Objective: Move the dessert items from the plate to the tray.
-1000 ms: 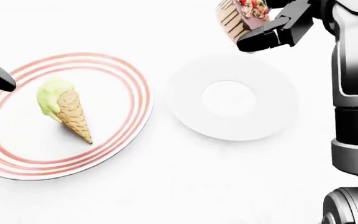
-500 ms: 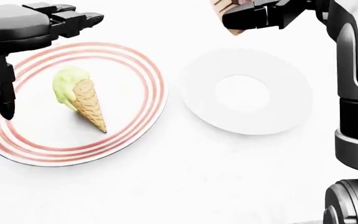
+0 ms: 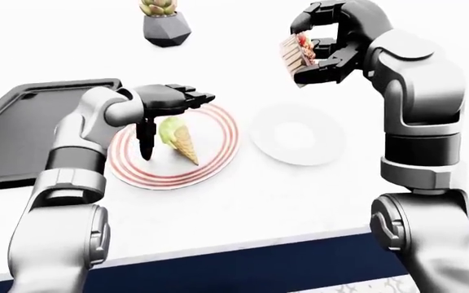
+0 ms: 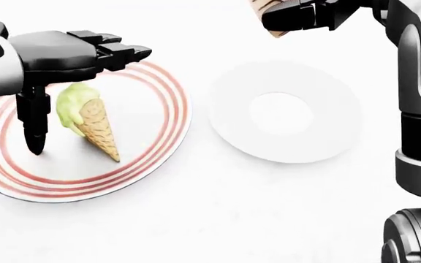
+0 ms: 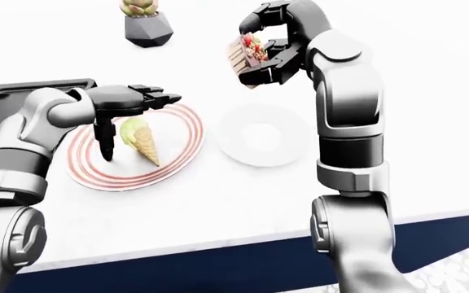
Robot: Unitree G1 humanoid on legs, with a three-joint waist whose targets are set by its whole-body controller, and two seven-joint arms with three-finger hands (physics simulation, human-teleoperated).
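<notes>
An ice cream cone (image 4: 88,121) with green ice cream lies on the red-ringed plate (image 4: 159,129). My left hand (image 4: 75,66) hovers open over it, thumb pointing down beside the scoop, fingers stretched above it. My right hand (image 3: 320,52) is shut on a slice of cake (image 3: 294,52) with red fruit on top, held high above the table, above the white plate (image 3: 293,134), which has nothing on it. The dark tray (image 3: 15,122) lies at the left in the left-eye view.
A grey pot with a plant (image 3: 164,25) stands at the top of the left-eye view, beyond the plates. The white table ends at a dark blue edge (image 3: 243,262) near my legs.
My left hand has come in from the left and now stands over the cone. My right hand has held the cake slice high. The view shifted slightly.
</notes>
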